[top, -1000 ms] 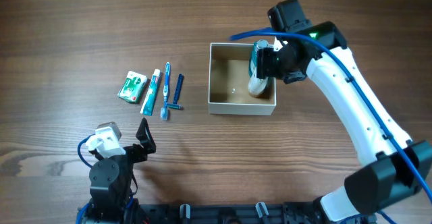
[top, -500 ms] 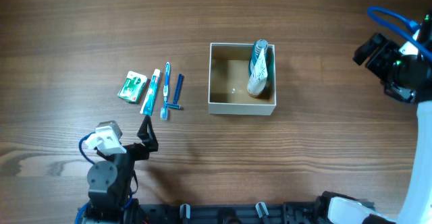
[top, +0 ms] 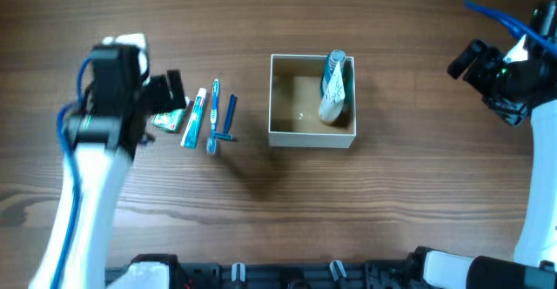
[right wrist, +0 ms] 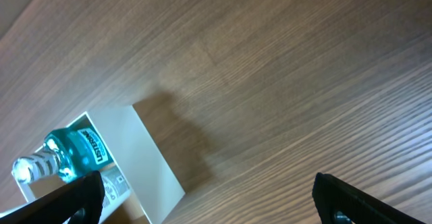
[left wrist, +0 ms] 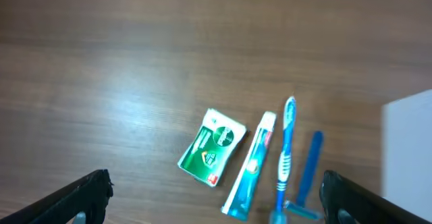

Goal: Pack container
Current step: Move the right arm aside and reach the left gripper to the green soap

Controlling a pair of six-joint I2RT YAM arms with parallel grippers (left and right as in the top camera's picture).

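Overhead: your container (top: 312,137) sits mid-table. A teal bottle (top: 333,87) leans along its 3 o'clock wall, and the tan floor at 9 o'clock is open. The left gripper (top: 164,97) hangs over a green packet (top: 168,115). A toothpaste tube (top: 193,119), toothbrush (top: 213,115) and razor (top: 229,119) lie between it and the box. The right gripper (top: 466,63) is at the container's 3 o'clock, well apart, with bare wood between.

Left wrist: fingers (left wrist: 94,187) are spread wide and hold nothing.

Right wrist: fingers (right wrist: 88,190) are wide and hold nothing. The container corner is at 8 o'clock.

White-walled, tan-lined container (top: 312,137), teal bottle (top: 335,71), green packet (left wrist: 211,146), blue razor (left wrist: 309,163), brown wood-grain table (top: 261,219)
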